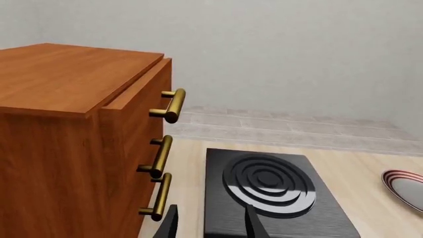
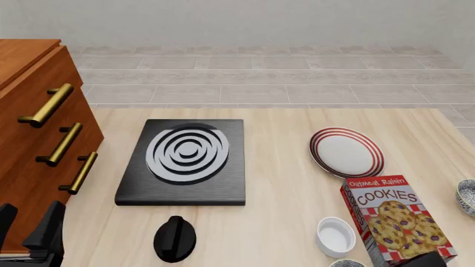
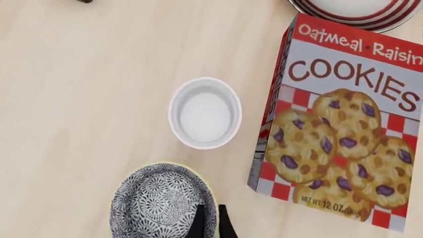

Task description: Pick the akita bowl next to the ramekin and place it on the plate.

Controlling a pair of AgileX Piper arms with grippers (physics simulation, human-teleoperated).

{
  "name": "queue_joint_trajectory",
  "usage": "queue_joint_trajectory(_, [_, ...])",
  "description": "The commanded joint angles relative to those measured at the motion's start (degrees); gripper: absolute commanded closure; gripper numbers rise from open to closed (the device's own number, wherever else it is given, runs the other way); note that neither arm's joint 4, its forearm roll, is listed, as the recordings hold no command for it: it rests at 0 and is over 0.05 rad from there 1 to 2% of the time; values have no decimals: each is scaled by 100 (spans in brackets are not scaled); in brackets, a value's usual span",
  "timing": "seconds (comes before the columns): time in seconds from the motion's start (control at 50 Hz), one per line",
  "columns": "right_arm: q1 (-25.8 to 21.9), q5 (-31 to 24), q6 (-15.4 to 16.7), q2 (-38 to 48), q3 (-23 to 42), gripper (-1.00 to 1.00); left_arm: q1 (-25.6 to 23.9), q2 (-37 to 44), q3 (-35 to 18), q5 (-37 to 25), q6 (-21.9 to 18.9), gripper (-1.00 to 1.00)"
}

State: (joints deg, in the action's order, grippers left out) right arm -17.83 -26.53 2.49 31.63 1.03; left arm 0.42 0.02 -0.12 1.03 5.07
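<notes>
The akita bowl [image 3: 158, 204], white with a dense blue-grey pattern, rests on the table right next to the plain white ramekin [image 3: 205, 113]. Only its far rim [image 2: 347, 263] peeks in at the front view's bottom edge, just nearer than the ramekin [image 2: 335, 235]. My right gripper [image 3: 211, 218] has its two fingers almost together, straddling the bowl's rim on the side toward the cookie box. The red-ringed plate [image 2: 346, 152] lies farther out on the right half of the table. My left gripper [image 1: 211, 224] hangs open and holds nothing, beside the cabinet at the near left [image 2: 28, 223].
A cookie box [image 2: 393, 219] lies flat between the ramekin and the plate. A second patterned bowl [image 2: 468, 197] sits at the right edge. A black stove [image 2: 186, 161] with a knob [image 2: 176, 239] fills the middle left. A wooden drawer cabinet [image 2: 30, 128] stands at the left.
</notes>
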Motion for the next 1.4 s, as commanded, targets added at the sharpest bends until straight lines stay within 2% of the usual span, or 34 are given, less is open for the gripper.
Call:
queue_joint_trajectory(0.02, [-2, -85, -3, -37, 28, 100, 1, 0, 0, -2, 1, -100])
queue_joint_trajectory(0.46, [-168, -872, -158, -622, 397, 100, -4, 0, 0, -10, -11, -100])
queue_joint_trajectory(0.56, [-229, -932, -207, -663, 435, 100, -14, 0, 1, -16, -6, -100])
queue_joint_trajectory(0.62, [-245, -774, -235, -438, 527, 100, -12, 0, 1, -20, -7, -100])
queue_joint_trajectory(1.14, [-676, -1641, -743, -1000, 1101, 100, 7, 0, -2, -12, 3, -100])
queue_joint_trajectory(1.18, [-752, -1626, -853, -946, 1154, 100, 13, 0, -2, -10, 6, -100])
queue_joint_trajectory(1.4, [-891, -1795, -1001, -1056, 1356, 100, 5, 0, -1, -12, 10, -100])
